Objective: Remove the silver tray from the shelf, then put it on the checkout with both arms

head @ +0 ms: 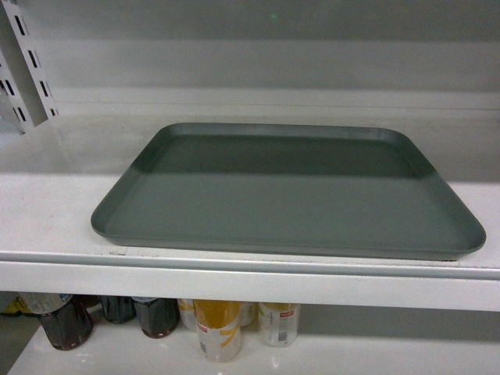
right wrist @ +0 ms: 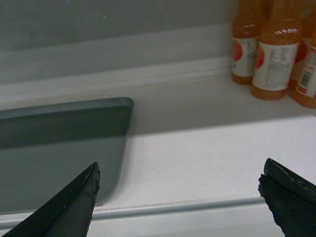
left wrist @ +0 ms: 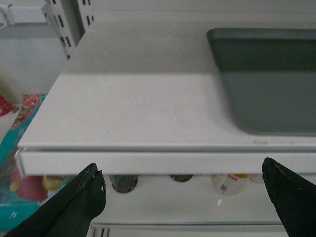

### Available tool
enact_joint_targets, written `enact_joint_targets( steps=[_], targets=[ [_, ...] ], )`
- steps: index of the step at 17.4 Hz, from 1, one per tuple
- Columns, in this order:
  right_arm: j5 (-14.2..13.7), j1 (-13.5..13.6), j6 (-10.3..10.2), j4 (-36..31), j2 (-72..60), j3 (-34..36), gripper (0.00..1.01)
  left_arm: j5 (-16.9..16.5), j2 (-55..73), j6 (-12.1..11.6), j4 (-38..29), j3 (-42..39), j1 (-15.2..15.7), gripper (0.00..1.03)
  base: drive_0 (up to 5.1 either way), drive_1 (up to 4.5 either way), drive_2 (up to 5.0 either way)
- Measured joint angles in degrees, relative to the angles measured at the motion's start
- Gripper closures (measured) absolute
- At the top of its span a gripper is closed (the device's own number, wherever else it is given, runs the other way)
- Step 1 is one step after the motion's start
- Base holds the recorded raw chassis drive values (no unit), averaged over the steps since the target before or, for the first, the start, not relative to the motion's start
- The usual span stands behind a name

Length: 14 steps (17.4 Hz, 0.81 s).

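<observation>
The silver tray (head: pixel 287 191) lies flat on the shelf (head: pixel 55 219), its near long edge just behind the shelf's front lip. That position leaves both short ends clear of other items, which would suit a two-sided grasp.

Appearance: large, rectangular, dull grey, matte, with rounded corners and a low raised rim. The rear half sits in shadow from the board above; the front half is lit. It carries nothing.

Left gripper (left wrist: pixel 190 197): jaws spread wide, holding nothing. It sits in front of and slightly below the shelf lip. The tray's left end (left wrist: pixel 266 79) lies ahead of the jaws and toward the right-hand finger, not yet between the fingers.

Right gripper (right wrist: pixel 180 197): jaws spread wide, holding nothing. The tray's right end (right wrist: pixel 59 143) lies ahead and toward the left-hand finger (right wrist: pixel 74 202); bare shelf surface fills the space directly ahead of the jaw gap. Judged from this, each gripper stands outboard of its tray end, an arrangement that fits an approach to the two short sides.

Orange bottles (right wrist: pixel 274 54) stand at the shelf rear, well ahead of the right-hand finger and apart from the tray. Further bottles (head: pixel 219 328) stand on the board below.

The checkout is not in view. The tray has not yet been lifted.
</observation>
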<state>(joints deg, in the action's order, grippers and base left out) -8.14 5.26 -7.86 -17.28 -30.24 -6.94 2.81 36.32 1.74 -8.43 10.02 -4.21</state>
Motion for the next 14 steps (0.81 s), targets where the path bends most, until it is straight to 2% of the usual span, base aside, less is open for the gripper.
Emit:
enact_joint_targets(
  steps=[3,4,6,8,10,13,14],
  targets=[
    [4.7,0.5,3.6,-15.8,-18.3,-4.7,0.03,-2.1,17.6,0.0,-12.6,4.9,-0.6,0.05,0.0,0.0,0.0],
    [6.4,0.3,4.3,-19.7,-24.1,-6.9,0.03,-2.9,22.7,0.1,-15.2,7.0,-0.7,0.05,0.0,0.0,0.0],
    [9.0,0.4,5.6,-23.7,-34.8,-11.6,0.03,-4.7,32.5,1.9,-18.3,12.5,-0.5,0.05,0.0,0.0,0.0],
    [11.0,0.4,7.6,-24.7,-44.4,-16.3,0.03,-4.5,41.8,2.6,-19.3,18.5,-1.4,0.05,0.0,0.0,0.0],
    [11.7,0.4,8.8,-24.4,-51.4,-20.8,0.03,-4.3,48.3,2.5,-18.8,23.2,-2.7,0.05,0.0,0.0,0.0],
    [12.5,0.7,8.9,-22.0,-58.9,-26.9,0.03,-4.3,55.0,2.4,-17.0,30.3,-3.6,0.05,0.0,0.0,0.0],
    [12.5,0.8,8.4,-20.0,-61.0,-28.9,0.03,-4.3,56.7,2.4,-16.0,32.7,-4.0,0.05,0.0,0.0,0.0]
  ],
)
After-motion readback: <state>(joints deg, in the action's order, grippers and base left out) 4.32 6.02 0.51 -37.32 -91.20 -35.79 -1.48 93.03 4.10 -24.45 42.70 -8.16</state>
